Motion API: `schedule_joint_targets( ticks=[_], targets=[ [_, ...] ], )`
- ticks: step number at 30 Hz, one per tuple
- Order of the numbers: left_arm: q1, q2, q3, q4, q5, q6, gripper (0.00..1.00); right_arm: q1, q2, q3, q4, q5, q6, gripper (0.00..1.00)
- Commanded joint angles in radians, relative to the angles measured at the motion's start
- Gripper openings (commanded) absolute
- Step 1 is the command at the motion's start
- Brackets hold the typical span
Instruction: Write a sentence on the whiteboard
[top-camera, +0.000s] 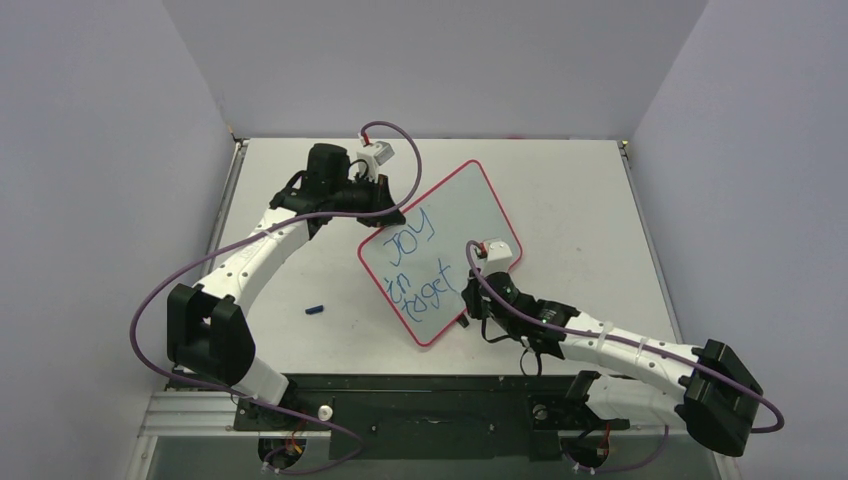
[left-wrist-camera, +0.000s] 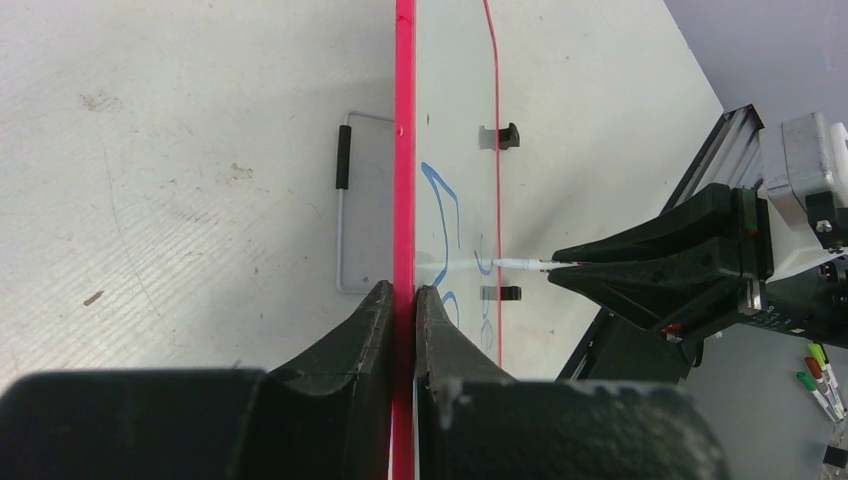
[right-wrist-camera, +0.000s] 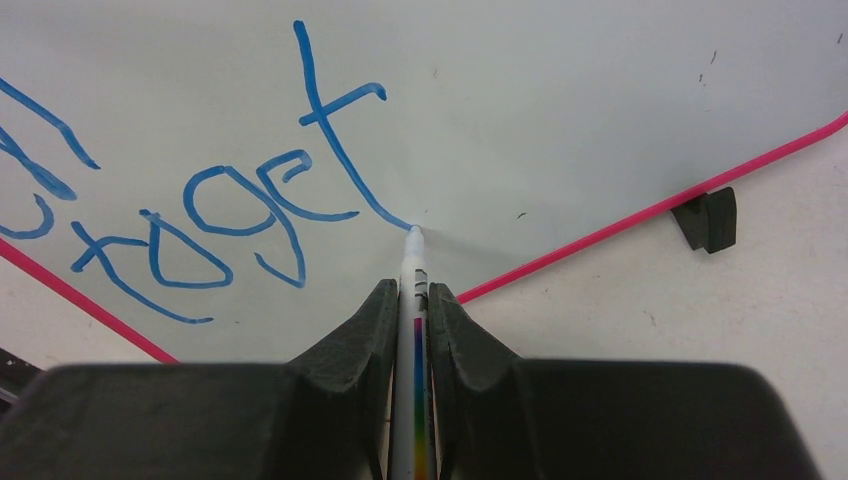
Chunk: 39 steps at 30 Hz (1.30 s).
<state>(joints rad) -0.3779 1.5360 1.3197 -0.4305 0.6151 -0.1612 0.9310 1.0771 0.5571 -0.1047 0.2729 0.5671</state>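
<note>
The whiteboard (top-camera: 440, 240), white with a red-pink frame, stands tilted mid-table and bears blue handwriting. My left gripper (left-wrist-camera: 403, 296) is shut on its red frame edge (left-wrist-camera: 404, 150) at the board's far-left corner (top-camera: 385, 205). My right gripper (right-wrist-camera: 413, 292) is shut on a white marker (right-wrist-camera: 412, 300) with a rainbow stripe. The marker's tip (right-wrist-camera: 414, 232) touches the board (right-wrist-camera: 560, 100) at the end of the last blue letter. In the top view the right gripper (top-camera: 480, 290) is at the board's right edge. One black foot (right-wrist-camera: 708, 218) shows on the lower edge.
A small blue marker cap (top-camera: 315, 310) lies on the table left of the board. A wire stand (left-wrist-camera: 345, 215) shows behind the board. Spare markers (left-wrist-camera: 820, 375) lie off the table's edge. Grey walls enclose the table on three sides.
</note>
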Motion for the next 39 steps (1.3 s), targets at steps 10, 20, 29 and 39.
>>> schedule_joint_targets(
  ticks=[10, 20, 29, 39],
  targets=[
    [-0.001, -0.029, 0.019, 0.050, -0.012, 0.042, 0.00, -0.016, 0.055, 0.143, -0.028, 0.050, -0.070, 0.00],
    [-0.001, -0.030, 0.020, 0.050, -0.015, 0.042, 0.00, -0.020, 0.003, 0.206, -0.102, 0.071, -0.097, 0.00],
    [-0.001, -0.031, 0.020, 0.050, -0.012, 0.042, 0.00, -0.072, -0.121, 0.200, -0.149, 0.075, -0.110, 0.00],
    [-0.003, -0.030, 0.020, 0.050, -0.013, 0.041, 0.00, -0.206, -0.147, 0.134, -0.045, -0.159, -0.116, 0.00]
  ],
)
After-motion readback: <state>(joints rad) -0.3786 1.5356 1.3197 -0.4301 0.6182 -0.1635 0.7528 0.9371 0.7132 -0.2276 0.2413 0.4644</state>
